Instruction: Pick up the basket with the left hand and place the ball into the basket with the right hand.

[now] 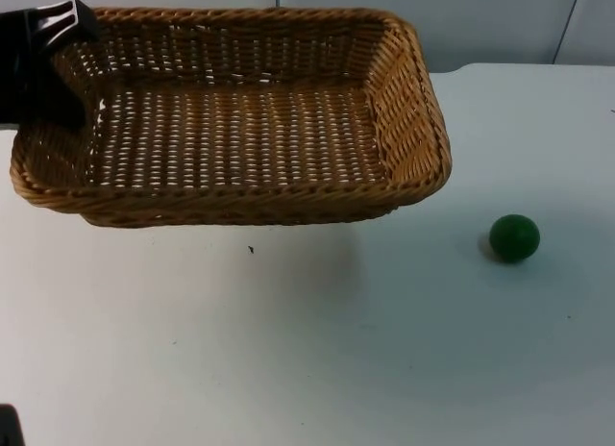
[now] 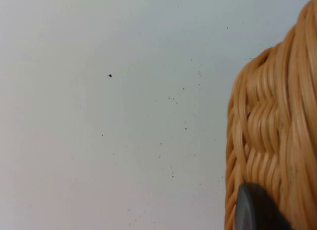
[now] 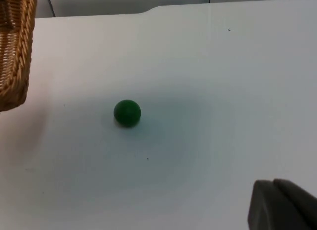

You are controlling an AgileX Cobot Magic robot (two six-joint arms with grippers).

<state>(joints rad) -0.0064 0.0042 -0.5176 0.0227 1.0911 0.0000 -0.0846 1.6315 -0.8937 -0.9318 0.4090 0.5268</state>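
So the first half of the job looks done. The basket [image 1: 240, 119] is up off the tabletop [image 1: 336, 350]; it hangs in the air and throws a soft shadow below. The left claw [image 1: 53, 37] holds it by the rim at one corner. In the left wrist view a black fingertip [image 2: 257, 210] presses right against the woven side of the basket [image 2: 277, 141], so the left claw is closed on the basket's edge. Nothing lies inside the basket yet.

The second half is not started, I think. The green ball [image 1: 514, 237] sits on the tabletop, off to the side of the basket and a bit lower than its near edge, well apart from the left claw. The right wrist view looks down at the ball [image 3: 127, 113] from some way off, with bare tabletop between them. The right claw [image 3: 282, 205] is well away from that ball, not touching it. The right claw is shut. The right arm has to reach the ball, grab it, and drop it in the basket.
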